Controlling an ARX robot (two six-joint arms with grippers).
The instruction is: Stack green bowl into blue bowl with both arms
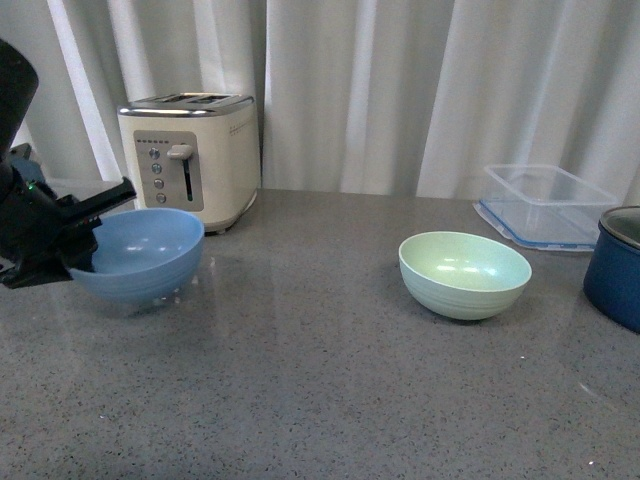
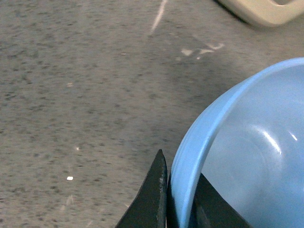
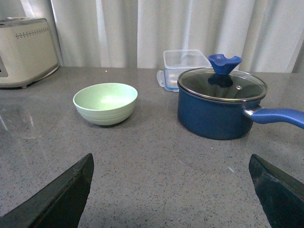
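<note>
I have the left gripper [image 2: 179, 190] pinched on the rim of the blue bowl [image 1: 140, 255], one finger inside, one outside, at the left of the bench [image 1: 320, 400] by the toaster [image 1: 190, 150]. The green bowl [image 1: 465, 272] sits free, well to the right. The right gripper [image 3: 171, 159] hangs wide open, facing it. Next, I judge, it must reach in and take the green rim
</note>
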